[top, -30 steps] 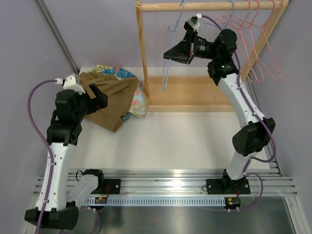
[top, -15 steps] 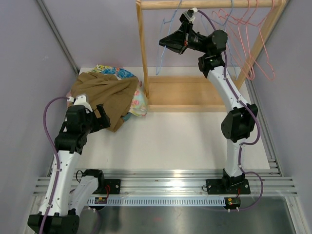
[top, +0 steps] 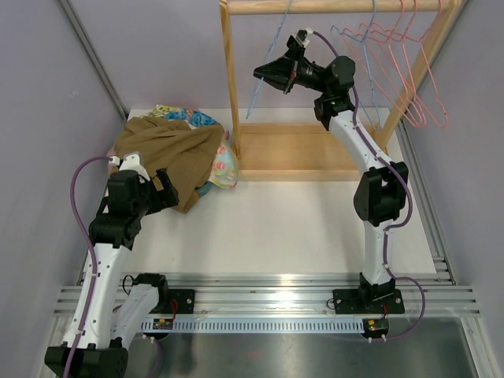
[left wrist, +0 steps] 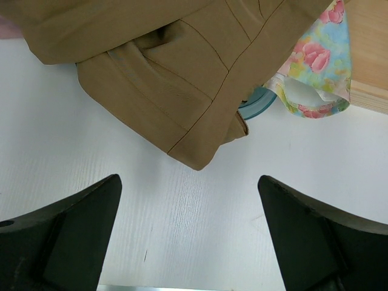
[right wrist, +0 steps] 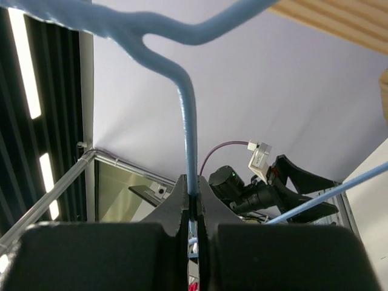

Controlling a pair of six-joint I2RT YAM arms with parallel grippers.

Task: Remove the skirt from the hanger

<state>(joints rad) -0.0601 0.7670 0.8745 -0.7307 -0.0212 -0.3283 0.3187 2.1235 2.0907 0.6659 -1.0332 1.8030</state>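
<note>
1. My left gripper (left wrist: pixel 189 182) is spread wide with nothing between its fingers. It hangs above the white table (left wrist: pixel 182 242), just short of the skirt (left wrist: pixel 170 79).
2. That wrist view shows the skirt's folded tan hem and stitching, and a flowered cloth (left wrist: pixel 315 66) poking out beside it. From the top camera it is only a crumpled heap.
3. From the top, the skirt (top: pixel 177 153) lies on the table's far left, off the hanger and just beside the wooden rack (top: pixel 230 87).
4. My right gripper (top: pixel 264 73) is raised high by the rack rail, away from the pink hangers (top: pixel 409 47).
5. Only my right wrist view proves the grip. The right gripper (right wrist: pixel 193 194) is clenched on the thin stem of the blue hanger (right wrist: pixel 189 133).
6. From above, the blue hanger (top: pixel 252 102) slants down from the rail. I cannot tell whether it is hooked on.
7. A second ago my left arm was over the skirt, and it has now pulled back toward me.
8. My right arm has come down a little and carried the hanger nearer the rail.
</note>
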